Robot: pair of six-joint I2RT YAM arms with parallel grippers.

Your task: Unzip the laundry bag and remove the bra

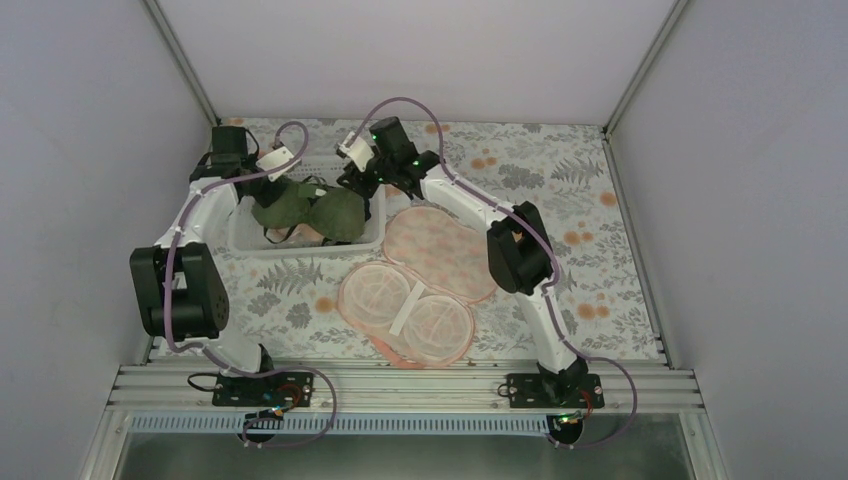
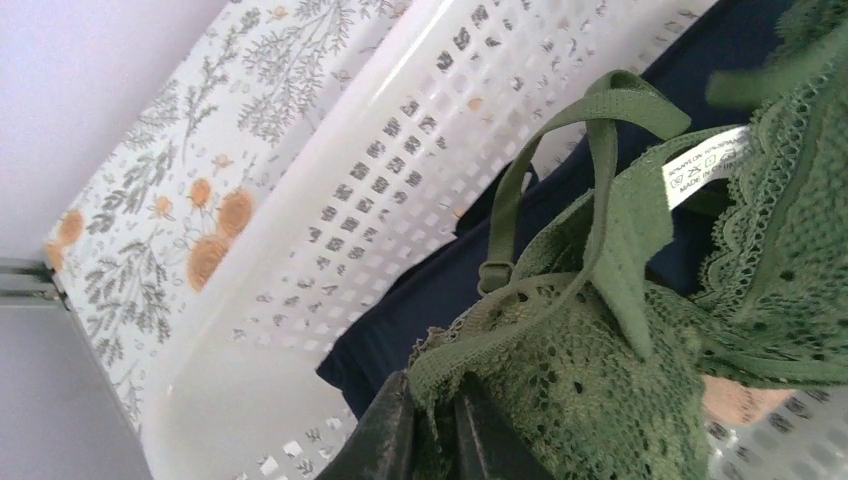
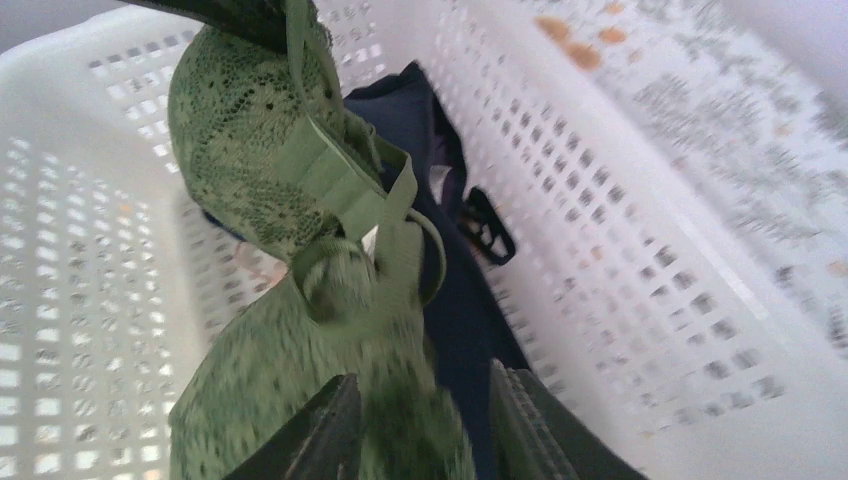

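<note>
The olive-green lace bra (image 1: 312,212) lies in the white slotted basket (image 1: 300,252) at the back left. My left gripper (image 1: 272,192) is slightly open and opening, with the lace edge of one cup (image 2: 560,390) at its jaws (image 2: 435,398). My right gripper (image 1: 362,185) is over the basket's right end. It is open (image 3: 420,390), with the other blurred cup (image 3: 300,400) between and below its fingers. The peach-pink laundry bag (image 1: 430,285) lies opened out flat on the table right of the basket, with its round mesh insides showing.
A navy-blue cloth (image 2: 400,310) lies under the bra in the basket and also shows in the right wrist view (image 3: 460,300). The basket walls (image 3: 620,230) stand close around both grippers. The table has a floral cover (image 1: 580,200), with grey walls on three sides.
</note>
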